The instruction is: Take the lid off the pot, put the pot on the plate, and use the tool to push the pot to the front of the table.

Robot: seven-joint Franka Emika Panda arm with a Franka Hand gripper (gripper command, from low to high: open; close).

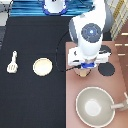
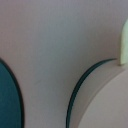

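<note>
The gripper (image 1: 85,68) hangs over the stove's left edge, directly above the pot (image 1: 82,73). The hand covers most of the pot, and only a tan sliver shows below it. In the wrist view a pale-pink round surface (image 2: 106,106), which looks like the lid on the pot, is very close, with a dark burner rim curving around it. The cream plate (image 1: 43,66) lies on the black table (image 1: 30,30) to the exterior view's left of the pot. The white slotted tool (image 1: 12,62) lies further left near the table's edge.
The brownish-pink stove top (image 1: 120,87) fills the exterior view's right side and has a black burner (image 1: 107,71) just right of the hand. A large grey-green pan (image 1: 95,106) with a handle sits toward the bottom right. Blue items stand at the top.
</note>
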